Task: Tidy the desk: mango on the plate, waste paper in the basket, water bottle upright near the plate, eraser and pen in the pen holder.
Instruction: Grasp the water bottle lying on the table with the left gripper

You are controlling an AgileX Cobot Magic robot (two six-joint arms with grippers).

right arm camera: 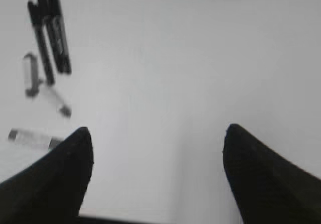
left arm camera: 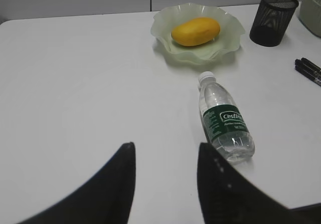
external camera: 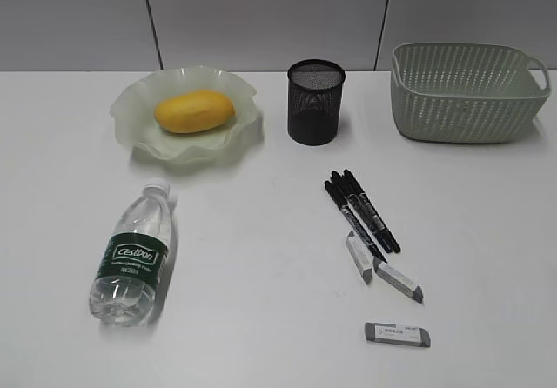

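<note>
The yellow mango (external camera: 194, 111) lies on the pale green ruffled plate (external camera: 130, 101) at the back left of the white desk (external camera: 261, 275). The water bottle (external camera: 132, 253) lies on its side in front of the plate, cap toward it. Three black pens (external camera: 361, 210) and three grey-white erasers (external camera: 398, 334) lie right of centre, in front of the black mesh pen holder (external camera: 316, 101). The green basket (external camera: 470, 92) stands at the back right. No waste paper shows. My left gripper (left arm camera: 165, 146) is open and empty, just left of the bottle (left arm camera: 225, 123). My right gripper (right arm camera: 156, 131) is open and empty above bare desk, right of the pens (right arm camera: 50, 35).
Neither arm shows in the exterior view. The left wrist view also shows the mango (left arm camera: 195, 31), the pen holder (left arm camera: 271, 19) and the pens (left arm camera: 308, 69). The right wrist view shows the erasers (right arm camera: 31, 74), blurred, at the left.
</note>
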